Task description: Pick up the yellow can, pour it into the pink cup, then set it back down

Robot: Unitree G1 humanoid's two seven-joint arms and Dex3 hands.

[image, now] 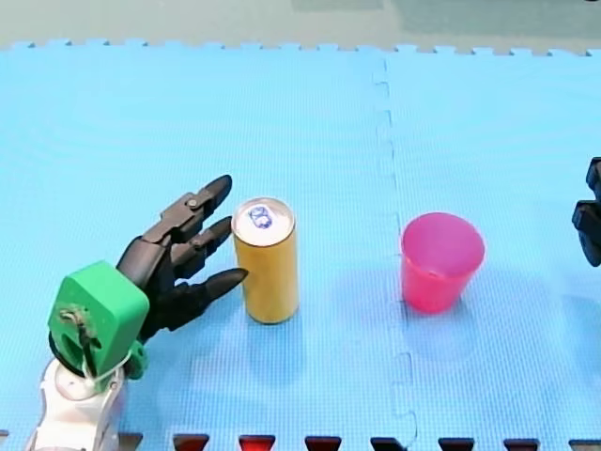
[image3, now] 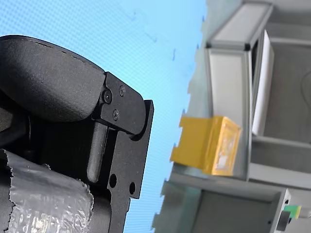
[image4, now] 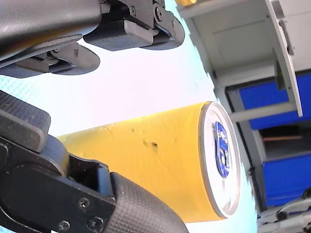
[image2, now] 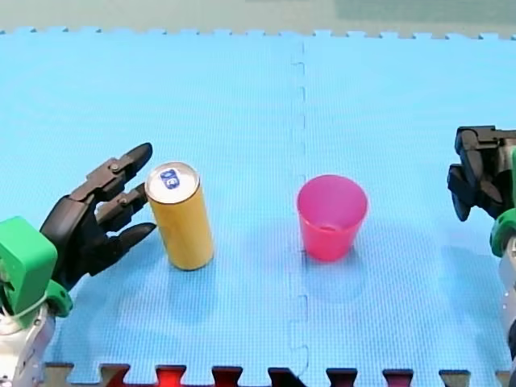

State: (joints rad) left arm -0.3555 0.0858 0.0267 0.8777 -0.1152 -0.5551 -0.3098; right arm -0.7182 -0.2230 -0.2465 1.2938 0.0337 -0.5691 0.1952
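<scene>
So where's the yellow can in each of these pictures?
First head view: the can stands left of centre, between the left hand and the pink cup.
Second head view: the can is left of centre, same neighbours.
First wrist view: the yellow thing here is a box past the blue mat's edge, not the can.
Second wrist view: the can is close up, sideways, between the fingers.
Shared landmark: the blue mat.
</scene>
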